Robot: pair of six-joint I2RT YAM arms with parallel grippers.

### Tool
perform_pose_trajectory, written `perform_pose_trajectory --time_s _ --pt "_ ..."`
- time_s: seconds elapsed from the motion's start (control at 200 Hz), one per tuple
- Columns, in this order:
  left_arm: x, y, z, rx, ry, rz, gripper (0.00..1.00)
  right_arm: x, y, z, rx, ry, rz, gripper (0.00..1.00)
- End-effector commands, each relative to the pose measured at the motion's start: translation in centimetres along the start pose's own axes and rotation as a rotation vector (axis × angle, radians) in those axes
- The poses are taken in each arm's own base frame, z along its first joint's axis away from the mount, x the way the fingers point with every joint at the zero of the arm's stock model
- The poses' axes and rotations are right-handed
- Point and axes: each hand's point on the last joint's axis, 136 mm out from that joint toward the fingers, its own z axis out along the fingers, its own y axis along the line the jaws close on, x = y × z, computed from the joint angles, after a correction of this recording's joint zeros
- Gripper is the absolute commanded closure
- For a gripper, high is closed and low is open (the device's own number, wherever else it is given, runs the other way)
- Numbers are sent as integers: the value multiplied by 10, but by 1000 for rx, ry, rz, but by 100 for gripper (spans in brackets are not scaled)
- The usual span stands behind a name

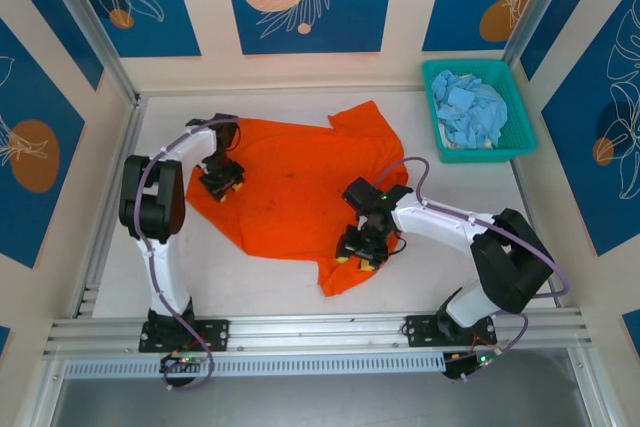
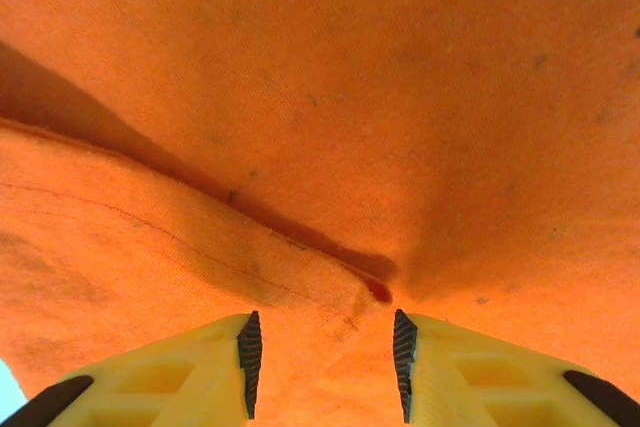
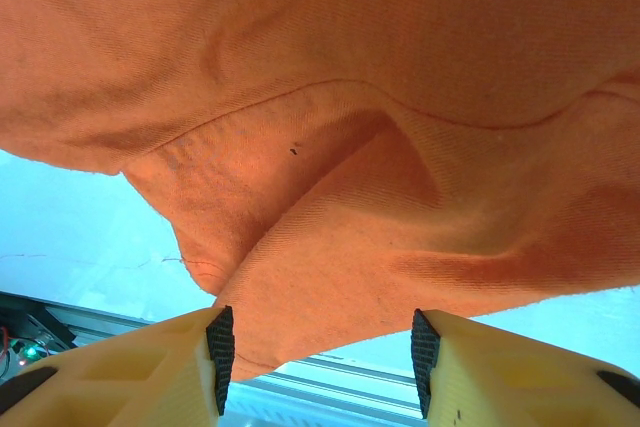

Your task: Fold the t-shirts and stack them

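Orange t-shirt (image 1: 290, 187) lies spread across the middle of the worktop (image 1: 440, 272). The left tool (image 1: 220, 185) rests on its far left part, jaws partly open astride a crease. The right tool (image 1: 358, 252) is at the near right hem, jaws half apart with cloth between them; whether it pinches, I cannot tell. Pale blue t-shirts (image 1: 468, 112) sit crumpled in the teal basket (image 1: 522, 97), far right.

White table (image 1: 450, 277), and one orange shirt (image 1: 290, 187) sprawls rumpled across its middle, spread from the left side to a hem trailing near, right of centre. Far right corner: a teal basket (image 1: 522, 137), near the shirt's far sleeve.
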Motion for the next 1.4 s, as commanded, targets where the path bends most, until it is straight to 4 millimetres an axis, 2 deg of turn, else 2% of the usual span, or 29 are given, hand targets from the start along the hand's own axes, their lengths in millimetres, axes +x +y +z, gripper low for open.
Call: perform_pose_trajectory --time_s 0.0,0.205,0.4,0.495,0.625,0.83,0.96,1.1,1.28,1.395 --pt "0 -11 0 21 8 -5 61 5 1 2 -1 15 3 47" --pt "-2 -15 2 23 11 -3 67 7 4 5 2 23 -10 48" --pt "-2 -13 2 11 11 3 80 9 4 7 12 32 -19 49" --pt "-2 -11 2 6 10 6 83 12 3 8 14 37 -26 49" --pt "0 -9 2 0 12 8 87 20 3 9 -7 51 -54 48" --pt "1 -7 -2 -1 11 14 100 38 5 9 -76 80 -120 46" --pt "2 -5 -15 17 -3 31 100 51 1 14 -113 112 -137 44" --pt "3 3 -36 32 -42 69 100 56 -7 23 -109 129 -118 44" --pt "9 13 -59 66 -75 120 100 47 -11 34 -64 115 -101 47" --pt "16 24 -68 73 -89 148 100 36 -16 39 -11 85 -77 56"
